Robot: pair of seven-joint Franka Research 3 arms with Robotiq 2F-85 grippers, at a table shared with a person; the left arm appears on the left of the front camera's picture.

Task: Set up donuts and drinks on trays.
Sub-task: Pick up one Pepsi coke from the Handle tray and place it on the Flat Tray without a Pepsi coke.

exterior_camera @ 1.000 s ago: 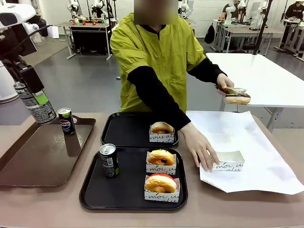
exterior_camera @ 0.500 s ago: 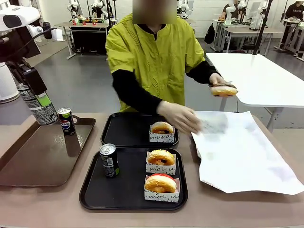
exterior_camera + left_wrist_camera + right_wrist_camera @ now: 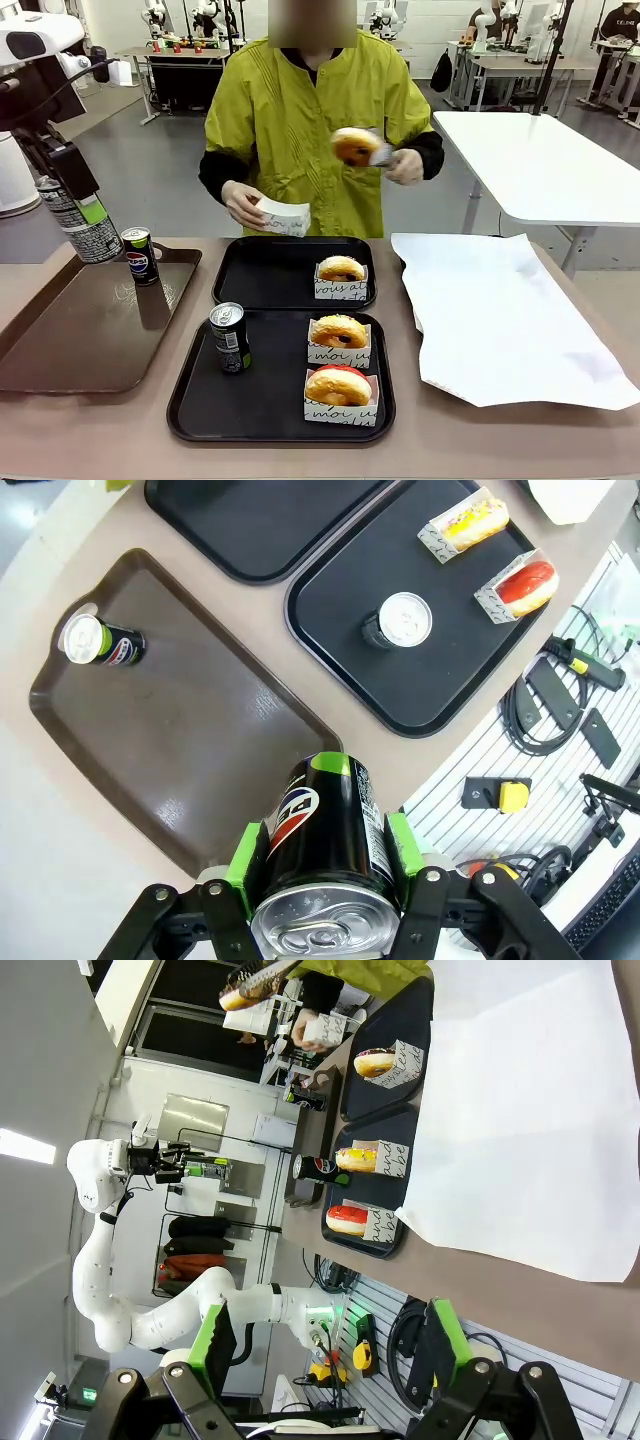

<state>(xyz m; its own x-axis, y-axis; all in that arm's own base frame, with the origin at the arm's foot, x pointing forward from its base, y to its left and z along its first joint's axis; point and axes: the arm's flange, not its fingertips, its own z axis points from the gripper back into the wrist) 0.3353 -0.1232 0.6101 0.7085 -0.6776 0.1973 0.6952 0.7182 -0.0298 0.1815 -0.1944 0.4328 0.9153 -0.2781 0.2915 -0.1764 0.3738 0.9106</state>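
Half set: near tray (image 3: pixel 195 405) stocked, far tray (image 3: pixel 262 275) short
Left pincer (image 3: pixel 322 852) pinches a can (image 3: pixel 325 815) over the brown tray (image 3: pixel 70 340). Far tray has one donut (image 3: pixel 341 268), no can — the person (image 3: pixel 300 120) holds another donut (image 3: pixel 356 146). Right pincer (image 3: pixel 330 1350) spread, empty.

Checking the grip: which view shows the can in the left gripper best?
Left wrist view: the can sits clamped between the left gripper's green pads, top and label clear. Front view shows it side-on, lifted near the brown tray. Right wrist view shows it tiny, far off.
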